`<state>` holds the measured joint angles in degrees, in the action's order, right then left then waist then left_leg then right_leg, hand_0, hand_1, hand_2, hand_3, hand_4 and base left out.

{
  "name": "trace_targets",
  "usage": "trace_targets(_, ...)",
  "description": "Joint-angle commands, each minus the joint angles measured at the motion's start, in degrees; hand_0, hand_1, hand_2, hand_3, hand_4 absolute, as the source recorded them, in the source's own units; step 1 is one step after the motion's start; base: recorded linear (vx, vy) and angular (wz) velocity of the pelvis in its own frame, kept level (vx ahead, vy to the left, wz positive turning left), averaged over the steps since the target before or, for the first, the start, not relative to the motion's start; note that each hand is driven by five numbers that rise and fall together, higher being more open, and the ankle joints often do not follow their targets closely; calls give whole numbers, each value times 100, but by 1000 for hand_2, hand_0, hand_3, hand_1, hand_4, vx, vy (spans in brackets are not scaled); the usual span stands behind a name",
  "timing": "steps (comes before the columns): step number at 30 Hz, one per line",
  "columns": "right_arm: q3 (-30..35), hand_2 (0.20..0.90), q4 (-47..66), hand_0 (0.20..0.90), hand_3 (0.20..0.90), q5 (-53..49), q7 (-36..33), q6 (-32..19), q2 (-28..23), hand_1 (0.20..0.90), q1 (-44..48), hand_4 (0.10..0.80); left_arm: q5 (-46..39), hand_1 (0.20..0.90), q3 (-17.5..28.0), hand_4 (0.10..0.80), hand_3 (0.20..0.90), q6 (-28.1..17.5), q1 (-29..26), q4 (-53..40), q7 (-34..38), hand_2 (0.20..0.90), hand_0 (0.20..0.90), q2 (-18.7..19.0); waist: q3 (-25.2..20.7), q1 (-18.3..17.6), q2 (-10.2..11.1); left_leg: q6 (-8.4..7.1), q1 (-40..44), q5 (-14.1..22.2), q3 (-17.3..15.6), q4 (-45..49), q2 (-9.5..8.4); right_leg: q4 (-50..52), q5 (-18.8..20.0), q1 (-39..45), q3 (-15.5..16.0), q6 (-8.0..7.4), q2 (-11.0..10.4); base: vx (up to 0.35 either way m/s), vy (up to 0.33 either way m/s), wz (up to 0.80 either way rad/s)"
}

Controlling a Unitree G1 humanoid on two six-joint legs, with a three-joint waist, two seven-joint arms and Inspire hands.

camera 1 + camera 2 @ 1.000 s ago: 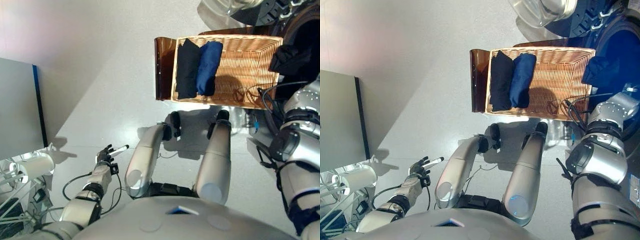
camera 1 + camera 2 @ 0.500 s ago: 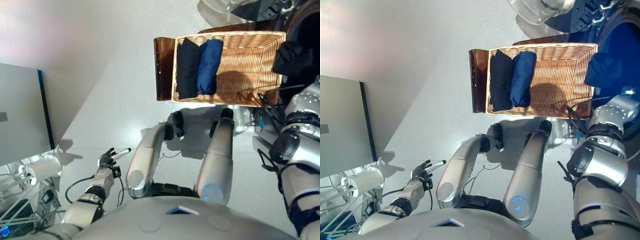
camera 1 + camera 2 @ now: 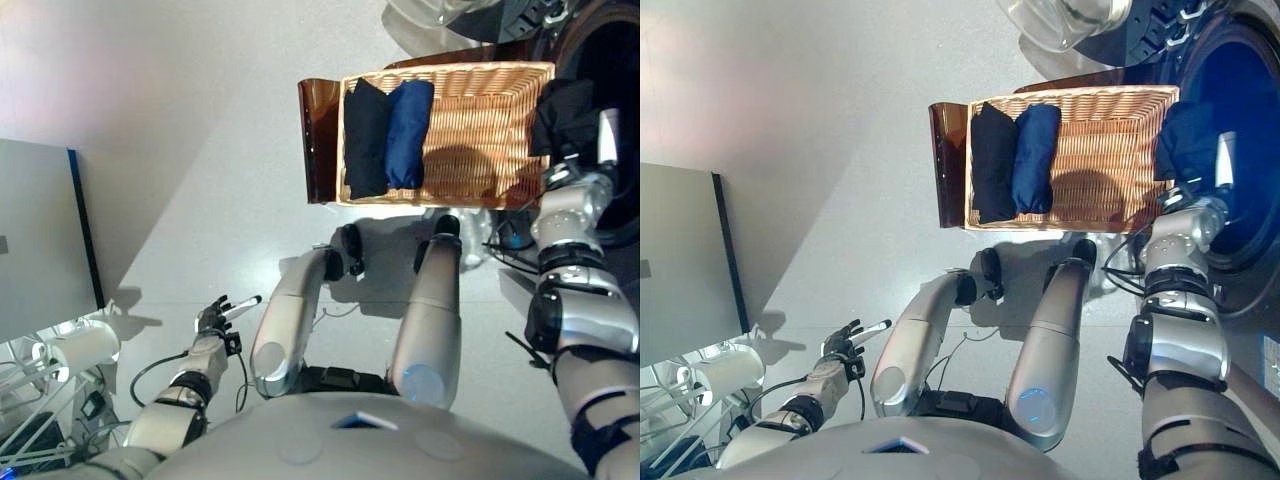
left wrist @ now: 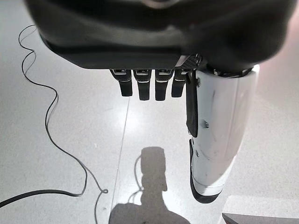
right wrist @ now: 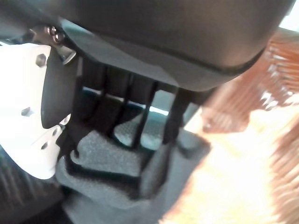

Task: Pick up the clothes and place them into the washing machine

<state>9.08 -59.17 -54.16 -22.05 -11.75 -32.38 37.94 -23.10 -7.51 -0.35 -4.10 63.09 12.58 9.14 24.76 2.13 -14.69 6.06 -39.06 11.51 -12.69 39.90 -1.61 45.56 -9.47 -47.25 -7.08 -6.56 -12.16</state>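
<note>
Grey floor [image 3: 200,130], smooth, pale. Flat grey panel with a dark blue edge [image 3: 40,240], standing at the left side of the scene. White cylindrical object [image 3: 78,345], lying on its side just below the panel, among thin white rods. Dark brown glossy stand [image 3: 317,140], upright, touching the left end of the wicker basket.

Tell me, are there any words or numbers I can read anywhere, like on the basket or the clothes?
None: no words, numbers or signs can be read in any view.
The wicker basket carries no writing.
The black garment and the blue garment folded inside it show no labels.
The dark cloth by the right hand is plain.
The grey panel off to the left is blank.
</note>
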Motion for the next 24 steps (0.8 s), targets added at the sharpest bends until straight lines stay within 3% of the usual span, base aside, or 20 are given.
trace_targets(1, -165, 200, 559, 200, 200, 656, 10, -173, -84, 200, -67, 300, 155, 900, 99, 800, 900, -62, 409, 436, 230, 900, 900, 562, -374, -22, 276, -648, 18, -253, 135, -504, 95, -199, -368, 449, 6, 257, -20, 0, 0, 0)
trace_targets(5, -104, 200, 308, 200, 200, 1020, -233, -79, -229, 200, 53, 300, 201, 900, 91, 800, 900, -74, 387, 436, 270, 900, 900, 604, -393, -4, 270, -644, 11, -248, 137, -493, 90, -193, -356, 451, 8, 253, -28, 0, 0, 0)
trace_targets(6, -128, 667, 261, 667, 667, 1141, -265, -15, -264, 667, 73, 633, 236, 900, 94, 800, 900, -81, 383, 426, 279, 900, 900, 613, -397, -2, 269, -642, 11, -245, 140, -490, 91, -191, -351, 447, 5, 253, -26, 0, 0, 0)
trace_targets(7, -160, 900, 223, 900, 900, 1259, -298, 40, -309, 900, 85, 800, 248, 900, 100, 800, 900, -85, 378, 425, 284, 900, 900, 624, -402, 0, 273, -640, 17, -245, 140, -497, 90, -197, -346, 449, 2, 253, -23, 0, 0, 0)
trace_targets(24, -712, 900, 152, 900, 900, 2921, -667, 549, -668, 900, 248, 800, 446, 900, 191, 800, 900, -170, 422, 293, 379, 900, 900, 727, -418, 15, 287, -626, -12, -283, 120, -521, 103, -256, -256, 435, -25, 234, -10, -1, 0, 0)
